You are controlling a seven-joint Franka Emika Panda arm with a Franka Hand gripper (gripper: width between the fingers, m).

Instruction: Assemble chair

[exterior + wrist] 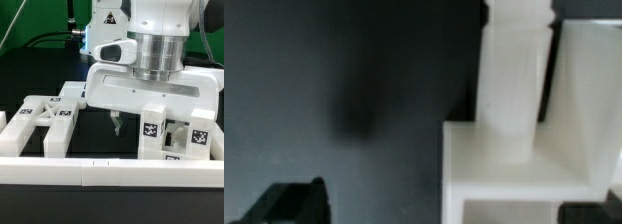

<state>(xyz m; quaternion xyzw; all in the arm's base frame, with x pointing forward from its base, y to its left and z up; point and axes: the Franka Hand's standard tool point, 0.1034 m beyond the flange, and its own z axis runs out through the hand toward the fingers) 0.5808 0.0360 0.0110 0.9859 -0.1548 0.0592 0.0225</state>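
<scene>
The chair lies in loose white tagged parts on the black table. An X-braced frame point(45, 118) is at the exterior view's left. Small leg blocks point(153, 130) and another tagged block point(196, 138) stand at the right. My gripper point(132, 126) hangs low right behind the leg blocks, a finger on each side of the left one, open and holding nothing. In the wrist view a white part with an upright post point(518, 80) and a flat ledge point(518, 175) reaches in between my dark fingertips point(295, 203). The gripper point(454, 204) stands wide around its edge without touching it.
A long white border rail point(110, 170) runs along the front, with another rail piece point(70, 92) behind the frame. Bare black table point(95, 130) shows under the gripper. Cables hang at the back.
</scene>
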